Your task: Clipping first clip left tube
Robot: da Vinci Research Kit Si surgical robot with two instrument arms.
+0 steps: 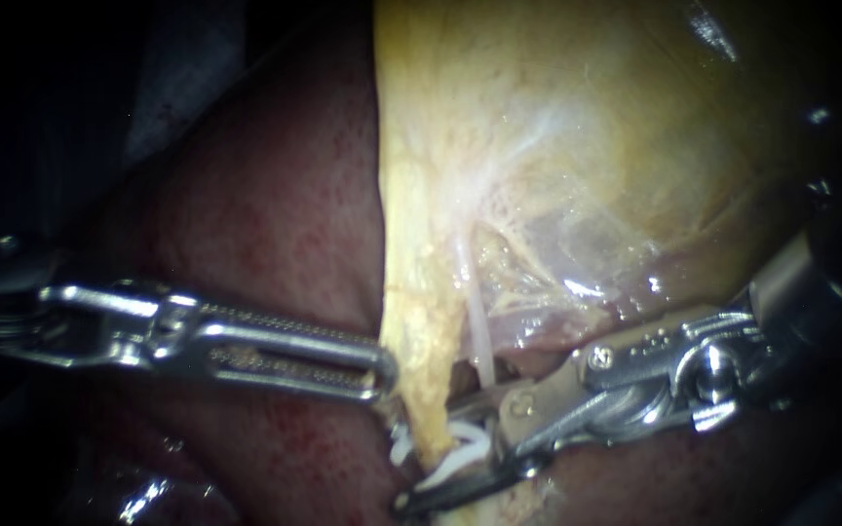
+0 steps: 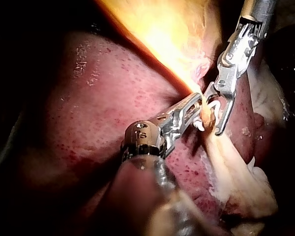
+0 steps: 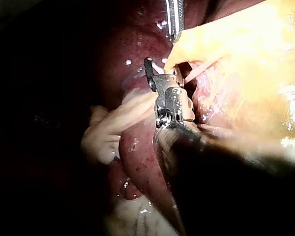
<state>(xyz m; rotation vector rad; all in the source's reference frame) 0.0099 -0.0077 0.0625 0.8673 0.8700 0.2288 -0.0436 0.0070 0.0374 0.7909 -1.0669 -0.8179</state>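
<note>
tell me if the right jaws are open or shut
Open. The endoscope view shows a gap between the right instrument's jaws, with a white clip and a strip of yellow tissue in it.

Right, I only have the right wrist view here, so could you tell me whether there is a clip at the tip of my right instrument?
Observer: Yes. The endoscope view shows a white clip inside the open tip of the right instrument, which sits astride a yellowish strand of tissue.
Operator: Thank you. And is the left instrument holding anything? I see only its end.
Observer: It is. In the endoscope view the left instrument is shut on the edge of that same strand, just above the clip.
</note>
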